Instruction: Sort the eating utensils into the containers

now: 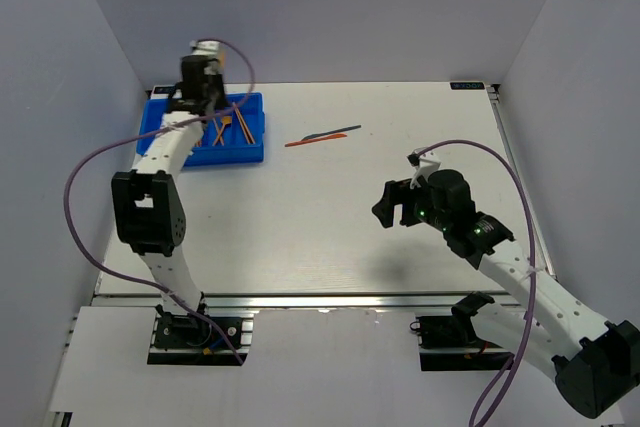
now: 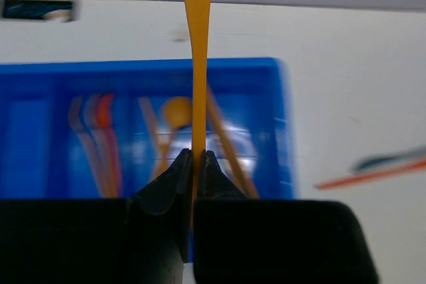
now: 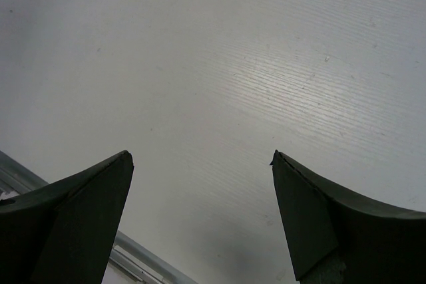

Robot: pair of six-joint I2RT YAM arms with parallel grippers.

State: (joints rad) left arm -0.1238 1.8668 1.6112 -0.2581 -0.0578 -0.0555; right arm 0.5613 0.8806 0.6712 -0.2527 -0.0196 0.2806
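The left arm (image 1: 150, 209) rises from its base at the near edge, bends at a dark elbow and reaches forward to the far left corner of the table (image 1: 330, 227), where its wrist hangs above the blue tray (image 1: 250, 152). The left gripper (image 2: 197, 157) is pinched tight on the thin handle of an orange utensil (image 2: 198, 44), which runs straight away from the fingertips; its far end is cut off at the top of the wrist view. Below it, the tray's compartments hold other pieces: an orange spoon (image 2: 177, 111) with long sticks beside it, and a few red and orange ones (image 2: 100, 138) one compartment to the left (all blurred). A red utensil (image 1: 314, 140) and a dark utensil (image 1: 338, 131) lie side by side on the table, to the right of the tray. The right arm (image 1: 520, 277) angles in from the near right corner, and the right gripper (image 3: 201, 157) hovers over bare table with its fingers spread wide, holding nothing.
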